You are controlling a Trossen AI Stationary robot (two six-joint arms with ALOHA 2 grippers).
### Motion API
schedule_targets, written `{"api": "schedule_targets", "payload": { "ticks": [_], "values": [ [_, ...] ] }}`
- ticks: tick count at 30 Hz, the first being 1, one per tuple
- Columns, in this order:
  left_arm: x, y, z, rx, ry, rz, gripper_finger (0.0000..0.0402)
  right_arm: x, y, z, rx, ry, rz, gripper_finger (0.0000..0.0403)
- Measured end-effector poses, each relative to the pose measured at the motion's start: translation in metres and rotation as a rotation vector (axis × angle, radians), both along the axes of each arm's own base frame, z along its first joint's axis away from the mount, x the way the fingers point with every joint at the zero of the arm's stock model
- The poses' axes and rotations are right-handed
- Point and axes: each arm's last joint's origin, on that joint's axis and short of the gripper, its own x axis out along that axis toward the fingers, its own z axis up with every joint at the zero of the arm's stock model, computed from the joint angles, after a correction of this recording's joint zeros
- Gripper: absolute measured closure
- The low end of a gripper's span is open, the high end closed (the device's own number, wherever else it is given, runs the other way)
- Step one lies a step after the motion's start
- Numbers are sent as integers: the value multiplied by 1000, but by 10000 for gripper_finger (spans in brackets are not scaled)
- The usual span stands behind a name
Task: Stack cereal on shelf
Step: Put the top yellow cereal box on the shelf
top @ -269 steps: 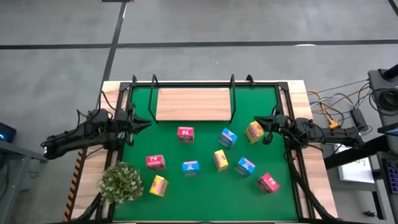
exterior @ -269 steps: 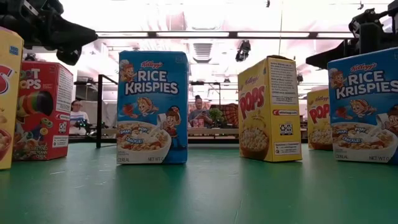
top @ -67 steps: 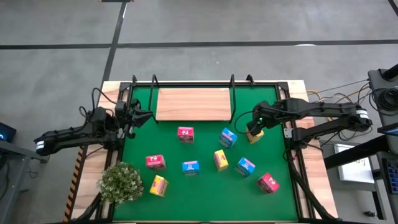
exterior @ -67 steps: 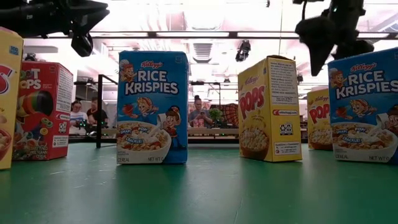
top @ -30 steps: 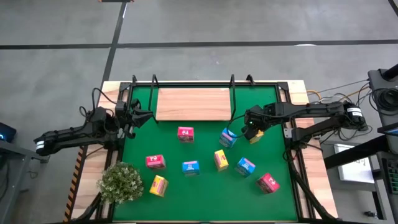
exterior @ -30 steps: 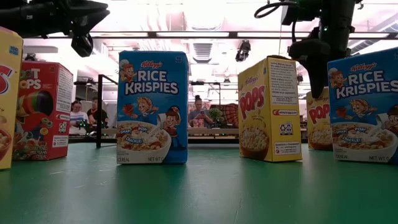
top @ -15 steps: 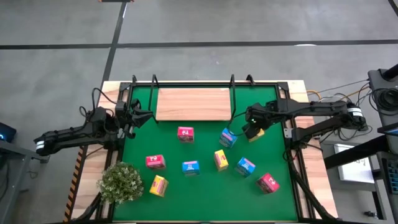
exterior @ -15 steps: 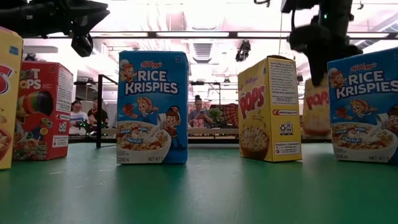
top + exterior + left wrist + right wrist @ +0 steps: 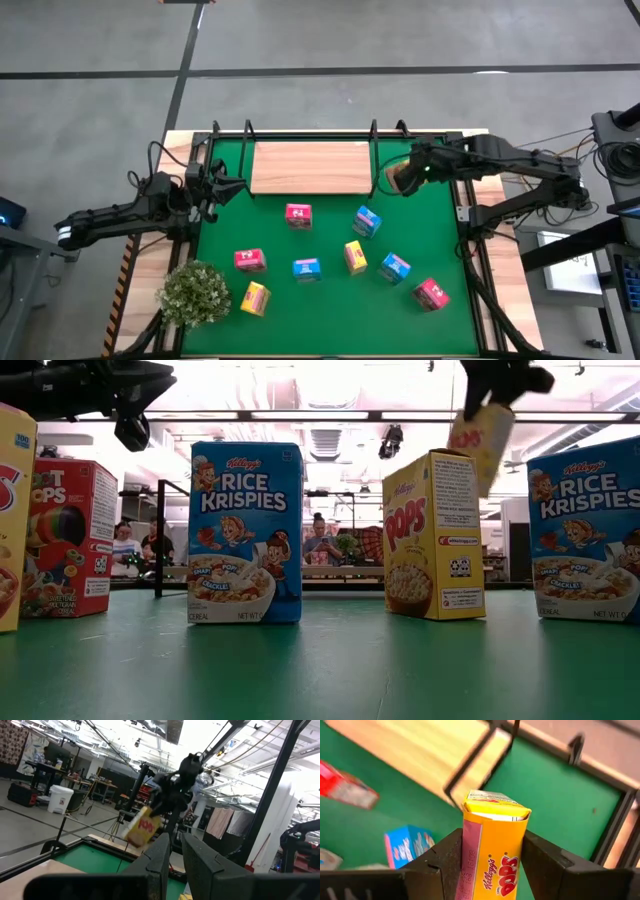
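High view: the right gripper (image 9: 402,176) clasps a yellow carton (image 9: 495,847), lifted off the mat (image 9: 330,310) just beside the shelf (image 9: 310,166). The left gripper (image 9: 228,187), fingers nearly together and empty, waits at the mat's left edge.

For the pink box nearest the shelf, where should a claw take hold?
Come straight down on the pink box and pinch its two broad faces near the top. It stands upright and alone on the mat, with space on every side for the fingers.
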Motion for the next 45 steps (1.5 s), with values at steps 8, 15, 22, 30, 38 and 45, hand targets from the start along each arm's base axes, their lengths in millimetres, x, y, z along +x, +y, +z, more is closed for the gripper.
{"api": "schedule_targets", "payload": {
  "ticks": [8,15,22,30,38,45],
  "values": [
    [0,0,-1,-3,12,0,365,-10,-1,39,-94,-119,6,229],
    [0,0,-1,-3,12,0,365,-8,-1,63,-176,-251,55,229],
    [0,0,-1,-3,13,0,365,17,0,76,-189,-428,238,229],
    [1,0,-1,-3,14,0,365,67,-2,69,-202,-505,421,229],
    [1,0,-1,-3,11,0,365,110,-16,46,-272,-437,471,229],
    [1,0,-1,-2,6,0,365,143,-33,24,-344,-379,510,229]
  ]
}}
